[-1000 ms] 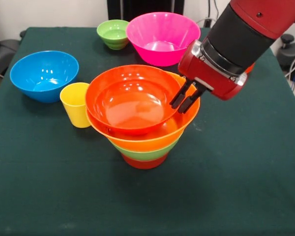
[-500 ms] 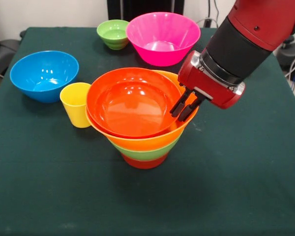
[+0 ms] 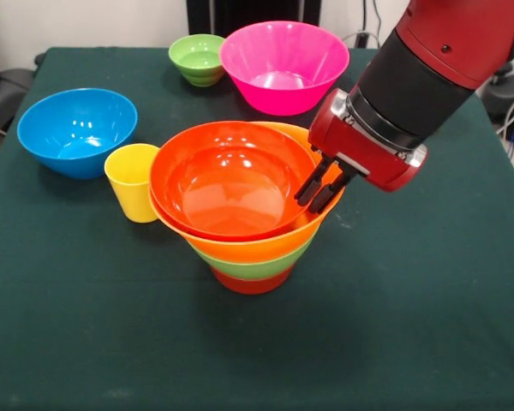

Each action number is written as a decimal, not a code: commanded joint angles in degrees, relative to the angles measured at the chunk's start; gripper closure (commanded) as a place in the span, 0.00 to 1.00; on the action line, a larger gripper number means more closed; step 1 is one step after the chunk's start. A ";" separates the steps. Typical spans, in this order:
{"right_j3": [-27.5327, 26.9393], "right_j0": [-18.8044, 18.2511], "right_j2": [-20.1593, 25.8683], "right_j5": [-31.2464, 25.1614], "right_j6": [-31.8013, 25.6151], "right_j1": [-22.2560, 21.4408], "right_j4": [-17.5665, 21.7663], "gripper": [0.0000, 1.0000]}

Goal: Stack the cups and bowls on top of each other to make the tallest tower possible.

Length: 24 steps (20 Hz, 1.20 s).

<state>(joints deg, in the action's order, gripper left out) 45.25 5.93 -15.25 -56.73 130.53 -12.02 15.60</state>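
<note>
The tower [image 3: 250, 227] stands near the centre of the dark green table [image 3: 428, 325]. Its base is a small red-orange bowl [image 3: 252, 282], of which only the lower part shows. Above it sits a medium green bowl [image 3: 255, 267], visible as a narrow band, and above that a large yellow-orange bowl [image 3: 278, 240]. A shallow orange bowl [image 3: 230, 178] rests in the yellow-orange bowl as the topmost piece; it sits off-centre toward the left and appears slightly tilted. The red and black arm [image 3: 437, 60] enters from the upper right. The gripper [image 3: 313, 190] is at the right rim of the shallow orange bowl, with its two black fingers [image 3: 324, 193] lying close together and pointing down and to the left. Whether the fingers are clamped on the rim cannot be told from this view. A yellow cup [image 3: 134, 181] stands upright just beside the tower on its left, touching or nearly touching the stacked rims. A blue bowl [image 3: 76, 130] sits further left, close behind the cup. A large pink bowl [image 3: 283, 66] sits at the far side of the table, beyond the tower. A small green bowl [image 3: 197, 58] stands just left of the pink bowl.
</note>
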 commanded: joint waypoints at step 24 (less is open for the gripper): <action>-0.31 0.69 1.49 0.94 7.14 0.48 -5.60 1.00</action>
<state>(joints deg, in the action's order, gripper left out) 45.25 6.81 -17.49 -56.74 130.53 -11.46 11.42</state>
